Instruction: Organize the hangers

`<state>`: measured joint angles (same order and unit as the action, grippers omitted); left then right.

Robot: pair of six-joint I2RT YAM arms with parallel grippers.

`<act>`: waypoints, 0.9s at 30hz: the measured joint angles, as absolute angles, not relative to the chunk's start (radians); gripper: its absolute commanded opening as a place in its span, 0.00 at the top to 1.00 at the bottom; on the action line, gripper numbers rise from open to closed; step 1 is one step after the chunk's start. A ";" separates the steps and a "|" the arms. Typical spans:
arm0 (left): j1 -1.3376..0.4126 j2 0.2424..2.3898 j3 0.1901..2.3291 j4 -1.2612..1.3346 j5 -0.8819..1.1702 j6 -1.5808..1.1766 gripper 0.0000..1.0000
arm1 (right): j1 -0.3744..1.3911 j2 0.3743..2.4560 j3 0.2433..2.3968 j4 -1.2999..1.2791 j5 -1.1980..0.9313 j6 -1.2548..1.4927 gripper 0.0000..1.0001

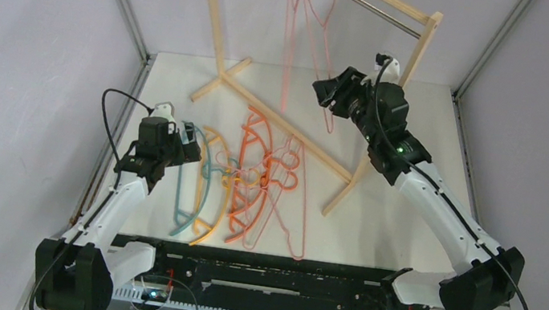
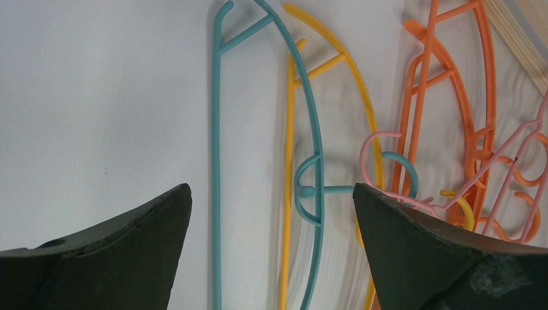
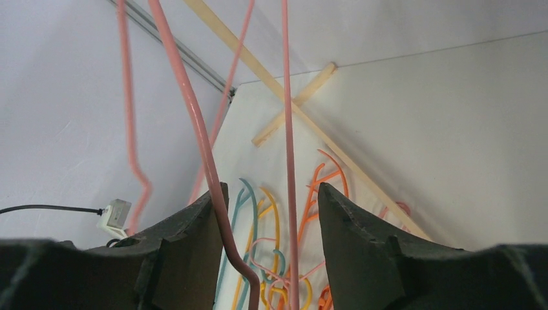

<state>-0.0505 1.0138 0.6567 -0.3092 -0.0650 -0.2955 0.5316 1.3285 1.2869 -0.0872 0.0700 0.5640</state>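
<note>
Pink wire hangers (image 1: 310,22) hang from the rod of the wooden rack (image 1: 222,75) in your top view, their long axes running down toward the table (image 1: 409,214), and your right gripper (image 1: 330,91) sits raised beside their lower ends. The same view shows the teal hanger (image 1: 187,191), yellow hanger (image 1: 215,211) and orange hangers (image 1: 246,191) lying flat in a tangle, long axes running near-to-far, with the left gripper (image 1: 193,142) just above their far-left edge. Your left wrist view alone shows those fingers (image 2: 116,252) spread wide and empty over the teal hanger (image 2: 216,161), with a pink hook (image 2: 375,152) overlapping the pile; the hangers' ends are cut off. Your right wrist view shows its fingers (image 3: 362,252) parted around two pink wires (image 3: 287,129); whether the left finger touches the thicker one is hard to tell.
</note>
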 measured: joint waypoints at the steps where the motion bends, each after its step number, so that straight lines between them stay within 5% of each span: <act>1: -0.051 1.014 0.657 -0.309 -0.065 -0.296 0.00 | 0.532 1.321 1.287 -0.093 0.070 0.563 0.38; 27: -0.051 1.010 0.657 -0.308 -0.064 -0.298 0.00 | 0.625 1.019 1.284 -0.294 0.246 0.389 0.27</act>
<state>-0.0505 1.0096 0.6567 -0.3084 -0.0635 -0.2977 0.6247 1.0191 1.2839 -0.2939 0.2459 0.3885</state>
